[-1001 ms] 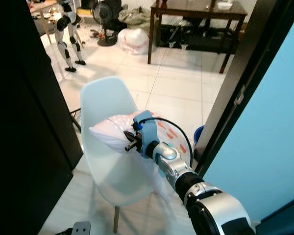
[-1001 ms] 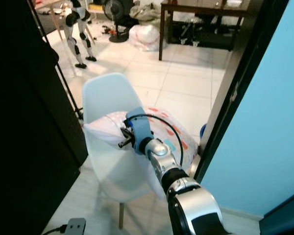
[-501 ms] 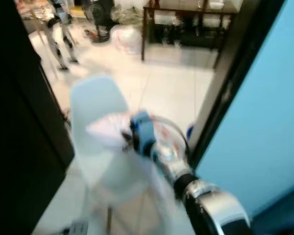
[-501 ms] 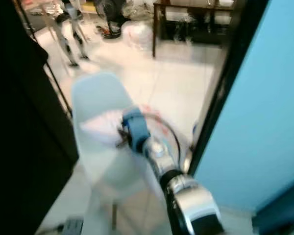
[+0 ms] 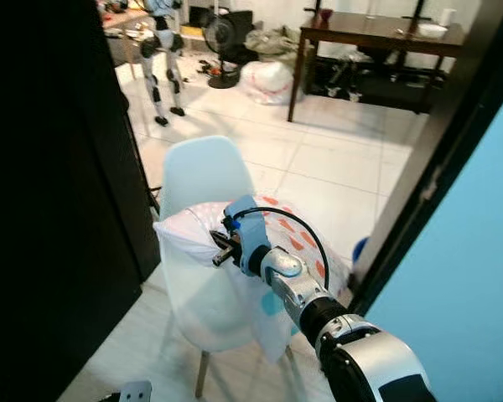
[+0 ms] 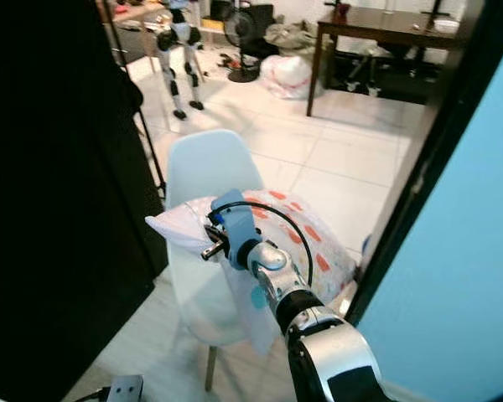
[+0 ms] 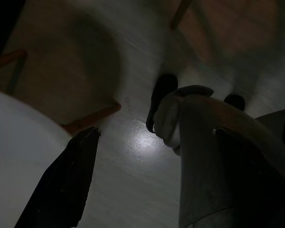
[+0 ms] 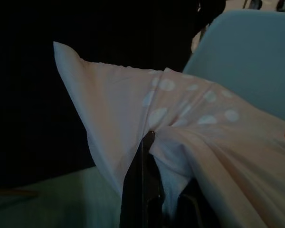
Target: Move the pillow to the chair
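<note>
My pale chair (image 5: 203, 180) stands on the white tiled floor (image 5: 335, 163) and the spotted pillow (image 5: 193, 228) hangs from my right gripper over its seat. Farther off, a dark worktop (image 5: 377, 29), a fan (image 5: 222, 38) and a white bag (image 5: 268, 81) stand on the floor.

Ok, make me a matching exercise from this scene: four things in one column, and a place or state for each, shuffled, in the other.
Things:
1. pillow
2. white chair
3. standing fan
4. dark wooden table

Places or states:
A. on the tiled floor far back, beside a white bag
B. pinched at one corner by the right gripper, held over the seat
C. far back on the right, with a white bowl on top
D. right in front of the robot, backrest away from it

Pairs: 1-B, 2-D, 3-A, 4-C
</note>
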Robot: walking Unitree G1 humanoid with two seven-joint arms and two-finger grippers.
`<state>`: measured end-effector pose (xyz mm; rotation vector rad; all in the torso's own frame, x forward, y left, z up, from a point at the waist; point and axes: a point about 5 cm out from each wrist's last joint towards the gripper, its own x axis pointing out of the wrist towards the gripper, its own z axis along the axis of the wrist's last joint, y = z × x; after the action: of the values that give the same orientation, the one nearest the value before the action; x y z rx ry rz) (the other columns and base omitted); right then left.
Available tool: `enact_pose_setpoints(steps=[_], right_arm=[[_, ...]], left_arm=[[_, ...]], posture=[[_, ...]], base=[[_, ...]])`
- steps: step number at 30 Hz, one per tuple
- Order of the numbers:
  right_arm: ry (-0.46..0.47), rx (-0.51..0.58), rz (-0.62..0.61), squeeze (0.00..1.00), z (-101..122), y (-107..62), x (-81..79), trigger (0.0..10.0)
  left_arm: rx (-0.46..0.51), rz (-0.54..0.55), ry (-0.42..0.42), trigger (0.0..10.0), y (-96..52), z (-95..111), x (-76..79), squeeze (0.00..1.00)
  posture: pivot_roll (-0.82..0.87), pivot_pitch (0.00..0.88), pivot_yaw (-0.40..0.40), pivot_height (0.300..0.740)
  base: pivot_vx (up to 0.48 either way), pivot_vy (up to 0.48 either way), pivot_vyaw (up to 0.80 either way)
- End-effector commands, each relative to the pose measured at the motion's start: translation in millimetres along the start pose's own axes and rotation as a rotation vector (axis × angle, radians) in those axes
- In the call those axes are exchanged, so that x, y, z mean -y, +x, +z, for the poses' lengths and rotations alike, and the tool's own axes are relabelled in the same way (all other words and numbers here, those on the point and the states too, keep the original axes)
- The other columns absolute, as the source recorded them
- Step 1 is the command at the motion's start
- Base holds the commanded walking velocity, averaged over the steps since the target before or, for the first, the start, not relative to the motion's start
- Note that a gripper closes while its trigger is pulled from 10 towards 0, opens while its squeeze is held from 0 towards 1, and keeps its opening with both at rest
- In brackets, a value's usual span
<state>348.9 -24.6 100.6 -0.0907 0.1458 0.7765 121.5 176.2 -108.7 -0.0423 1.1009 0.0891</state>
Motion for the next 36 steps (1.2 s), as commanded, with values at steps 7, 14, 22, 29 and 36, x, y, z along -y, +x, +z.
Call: enact_pose_setpoints(steps=[7, 14, 22, 29, 36], right_arm=[[0.008, 0.068, 0.028, 0.00, 14.5, 4.8, -2.9, 10.0], [-0.035, 0.049, 0.076, 0.00, 10.8, 4.9, -8.8, 10.0], [-0.022, 0.056, 0.073, 0.00, 12.6, 5.3, -8.0, 10.0], [-0.022, 0.050, 0.067, 0.00, 11.4, 4.8, -7.3, 10.0], [-0.022, 0.040, 0.076, 0.00, 7.8, 3.8, -8.7, 10.0]], left_arm=[[-0.053, -0.013, 0.009, 10.0, -1.5, -12.1, 3.4, 0.00], [-0.051, -0.017, 0.010, 10.0, -1.3, -10.9, 4.4, 0.00], [-0.046, -0.013, -0.014, 10.0, -1.5, -11.7, 5.9, 0.00], [-0.052, -0.037, 0.014, 10.0, -1.7, -13.0, 8.1, 0.00], [-0.056, -0.043, -0.002, 10.0, -2.2, -15.6, 9.2, 0.00]], posture=[[-0.02, 0.052, -0.058, 0.740], [-0.03, 0.049, -0.062, 0.740], [-0.02, 0.049, -0.064, 0.740], [-0.02, 0.051, -0.068, 0.740], [-0.02, 0.052, -0.068, 0.740]], base=[[0.310, 0.000, 0.07], [0.480, 0.000, 0.28], [0.458, 0.000, 0.69], [0.044, 0.000, 0.00], [0.000, -0.395, 0.00]])
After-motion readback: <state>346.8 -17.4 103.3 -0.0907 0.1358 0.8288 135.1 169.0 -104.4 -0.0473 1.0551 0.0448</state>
